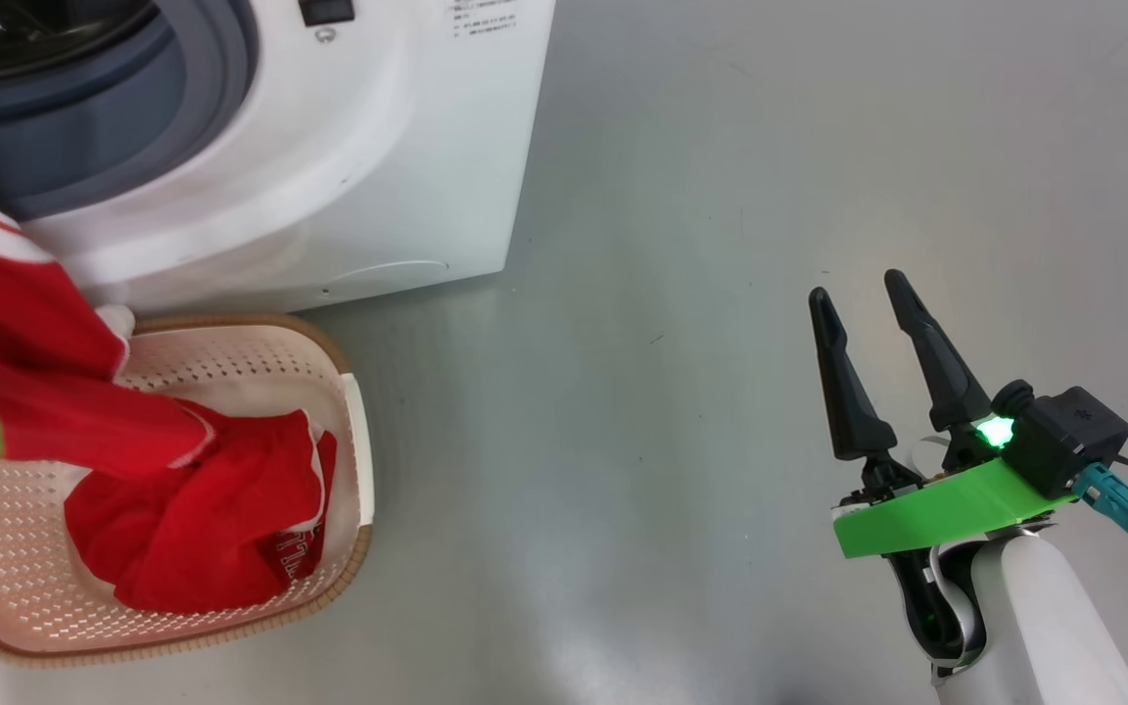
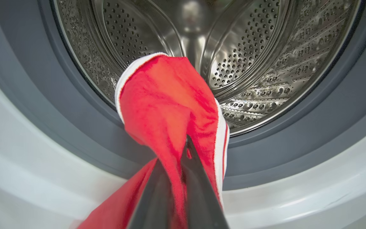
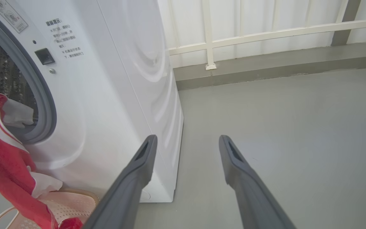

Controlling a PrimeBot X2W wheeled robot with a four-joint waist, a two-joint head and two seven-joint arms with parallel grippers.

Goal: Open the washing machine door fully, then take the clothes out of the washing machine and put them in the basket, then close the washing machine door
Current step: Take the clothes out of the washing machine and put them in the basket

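With the left end effector pinching the clothes at the washing machine mouth, lift them clear of the grey ring before lowering into the basket, while the right end effector hangs spread.

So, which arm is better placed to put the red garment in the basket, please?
Left: the left gripper is shut on the red garment above the basket; the right gripper stands open, aside.

The left gripper sits at the mouth of the washer, fingers pinched tight on the clothes. The right gripper hangs well right of the washer, fingers spread apart.
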